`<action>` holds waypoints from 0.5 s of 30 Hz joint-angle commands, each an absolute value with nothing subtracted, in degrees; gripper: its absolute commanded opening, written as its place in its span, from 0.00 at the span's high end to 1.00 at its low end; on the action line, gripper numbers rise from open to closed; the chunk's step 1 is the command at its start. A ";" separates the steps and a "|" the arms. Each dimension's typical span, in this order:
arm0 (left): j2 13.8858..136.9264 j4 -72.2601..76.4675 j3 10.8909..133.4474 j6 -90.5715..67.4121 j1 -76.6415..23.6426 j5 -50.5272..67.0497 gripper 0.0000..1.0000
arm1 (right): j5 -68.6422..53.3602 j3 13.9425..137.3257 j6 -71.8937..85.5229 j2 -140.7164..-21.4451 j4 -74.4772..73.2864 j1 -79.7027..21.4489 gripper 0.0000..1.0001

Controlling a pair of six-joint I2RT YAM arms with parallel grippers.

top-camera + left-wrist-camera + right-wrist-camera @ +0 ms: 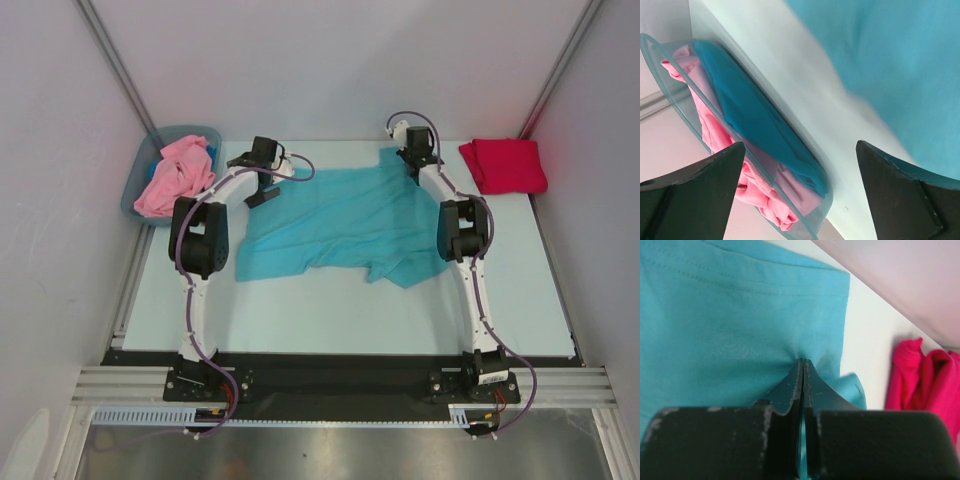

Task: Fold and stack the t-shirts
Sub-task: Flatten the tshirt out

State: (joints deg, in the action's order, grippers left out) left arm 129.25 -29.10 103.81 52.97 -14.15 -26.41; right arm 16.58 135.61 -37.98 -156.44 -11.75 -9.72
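Observation:
A teal t-shirt (340, 225) lies spread and rumpled across the middle of the table. My right gripper (414, 168) is at its far right corner, shut, with a pinch of the teal cloth (740, 315) puckering at the tips of the right gripper (803, 362). A crimson t-shirt (503, 165) lies folded at the back right, and the crimson cloth (925, 375) also shows beside the teal corner. A pink t-shirt (178, 175) is bunched in the bin. My left gripper (262, 195) hangs open above the table near the teal shirt's far left corner, and nothing is between the left gripper (800, 195) jaws.
The grey-blue plastic bin (190, 129) stands at the back left corner. Its clear wall (670, 85) holds the pink shirt (755, 185) and a darker blue cloth (750, 115). Enclosure walls close in the back and both sides. The arm bases sit along the near edge.

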 commanded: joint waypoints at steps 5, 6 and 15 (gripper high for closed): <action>123.22 -29.36 102.31 52.12 -15.38 -26.89 0.00 | 19.26 133.06 -40.17 -157.68 -15.03 -6.24 1.00; 123.22 -29.53 102.30 52.03 -15.55 -26.89 0.00 | 18.81 133.15 -40.17 -157.24 -15.12 -6.50 1.00; 122.87 -29.44 102.22 52.38 -16.17 -27.07 0.00 | 16.18 134.03 -39.12 -153.12 -16.87 -10.98 0.30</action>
